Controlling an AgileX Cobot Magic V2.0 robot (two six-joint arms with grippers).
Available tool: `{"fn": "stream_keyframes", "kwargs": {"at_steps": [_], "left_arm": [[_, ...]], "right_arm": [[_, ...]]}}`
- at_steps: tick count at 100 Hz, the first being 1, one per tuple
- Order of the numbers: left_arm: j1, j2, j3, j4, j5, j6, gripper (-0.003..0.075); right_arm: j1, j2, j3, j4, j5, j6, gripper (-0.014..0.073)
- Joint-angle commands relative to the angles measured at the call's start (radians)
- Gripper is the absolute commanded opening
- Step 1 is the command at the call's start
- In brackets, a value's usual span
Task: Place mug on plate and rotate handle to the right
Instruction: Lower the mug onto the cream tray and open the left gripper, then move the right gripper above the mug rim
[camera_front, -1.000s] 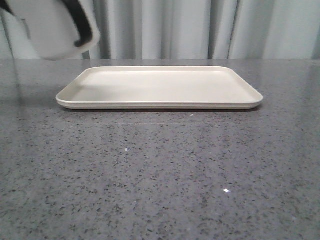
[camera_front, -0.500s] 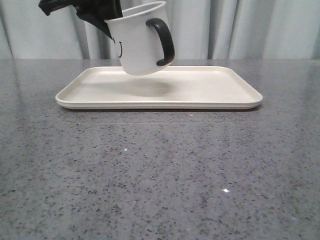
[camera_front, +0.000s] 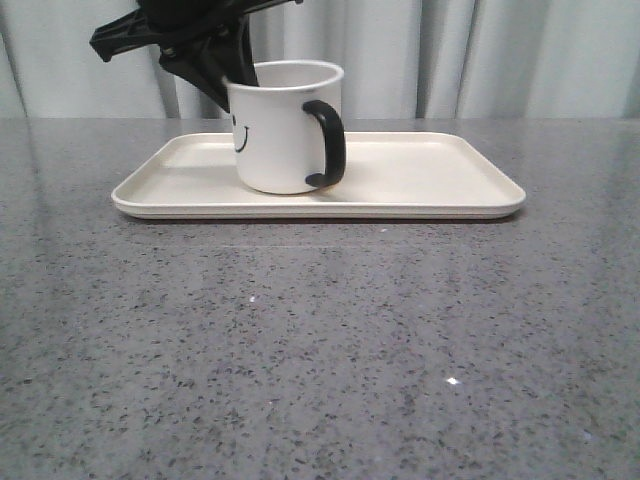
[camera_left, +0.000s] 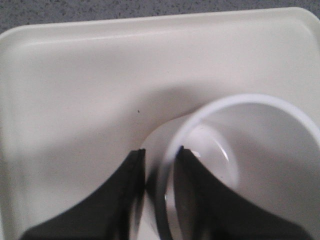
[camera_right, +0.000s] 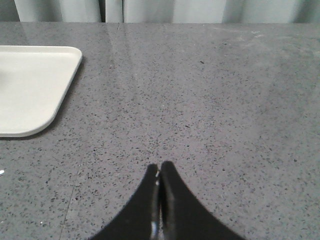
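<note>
The white mug (camera_front: 280, 130) with a black smiley face stands upright on the cream plate (camera_front: 420, 180), left of its middle. Its black handle (camera_front: 328, 143) points right and toward the camera. My left gripper (camera_front: 238, 75) is opening at the mug's rim at its left side, one finger inside and one outside. In the left wrist view the fingers stand apart on either side of the mug wall (camera_left: 250, 150) over the plate (camera_left: 90, 85). My right gripper (camera_right: 159, 170) is shut and empty above the grey table, right of the plate's corner (camera_right: 35, 85).
The grey speckled table (camera_front: 320, 340) stretches in front of the plate. Pale curtains (camera_front: 480, 55) hang behind the table's far edge. The right part of the plate is bare.
My left gripper carried the mug from the upper left over the plate, lowered it and set it upright on the plate. The handle now points right and toward the camera.
</note>
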Motion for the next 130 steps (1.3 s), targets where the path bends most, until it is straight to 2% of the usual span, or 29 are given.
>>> {"fn": "stream_keyframes", "kwargs": {"at_steps": [1, 10, 19, 52, 67, 90, 107, 119, 130], "left_arm": [[-0.009, -0.051, -0.036, -0.012, -0.052, -0.003, 0.0294], [-0.009, -0.051, -0.036, -0.012, -0.049, -0.003, 0.0375], [-0.009, -0.051, -0.036, -0.012, -0.038, -0.003, 0.0407], [-0.011, -0.155, -0.031, 0.001, -0.062, 0.034, 0.041], [-0.011, -0.257, 0.026, 0.057, -0.087, 0.034, 0.0406], [-0.011, -0.484, 0.234, 0.084, -0.225, 0.034, 0.0303], [-0.011, -0.647, 0.385, 0.086, -0.237, 0.068, 0.0218], [-0.011, -0.747, 0.463, 0.088, -0.237, 0.079, 0.015], [-0.011, -0.834, 0.527, 0.088, -0.237, 0.079, 0.0081]], "right_arm": [[-0.003, 0.019, -0.038, -0.004, -0.083, -0.006, -0.0061], [-0.003, 0.019, -0.038, -0.004, -0.083, -0.006, -0.0061], [-0.003, 0.019, -0.038, -0.004, -0.083, -0.006, -0.0061], [-0.001, 0.019, -0.042, -0.004, -0.096, -0.006, -0.0061], [0.042, 0.023, -0.079, -0.005, -0.072, -0.007, -0.006], [0.132, 0.101, -0.156, -0.037, -0.022, -0.007, -0.0057], [0.191, 0.182, -0.238, -0.037, -0.02, -0.007, -0.0049], [0.226, 0.274, -0.311, -0.037, 0.011, -0.007, 0.0028], [0.258, 0.364, -0.388, -0.037, 0.058, -0.007, 0.0141]]}}
